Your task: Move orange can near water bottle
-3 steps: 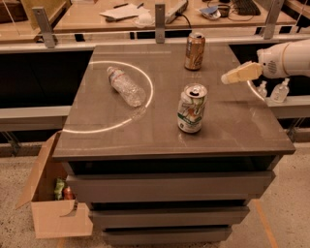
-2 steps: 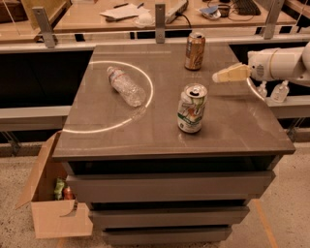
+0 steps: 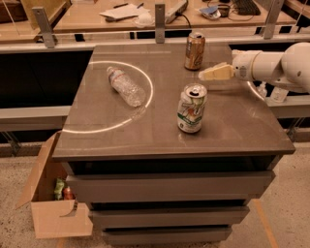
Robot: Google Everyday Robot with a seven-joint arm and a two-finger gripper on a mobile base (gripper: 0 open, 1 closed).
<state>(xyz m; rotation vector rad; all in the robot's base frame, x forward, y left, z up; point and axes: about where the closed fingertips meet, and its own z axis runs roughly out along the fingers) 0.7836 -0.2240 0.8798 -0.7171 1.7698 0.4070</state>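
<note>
The orange can [image 3: 194, 50] stands upright at the back of the grey table [image 3: 145, 131], right of centre. The water bottle [image 3: 125, 86] lies on its side at the left of the table, inside a bright ring of light. My gripper [image 3: 209, 73] comes in from the right on a white arm and hovers over the table, just right of and slightly in front of the orange can, apart from it and holding nothing.
A white-and-green can [image 3: 191, 108] stands upright in front of my gripper, near the table's middle. A cardboard box [image 3: 53, 208] with items sits on the floor at the left. A desk with papers [image 3: 126, 12] lies behind a rail.
My gripper has moved left across the table's right side, closer to the orange can. The cans and the bottle have not moved.
</note>
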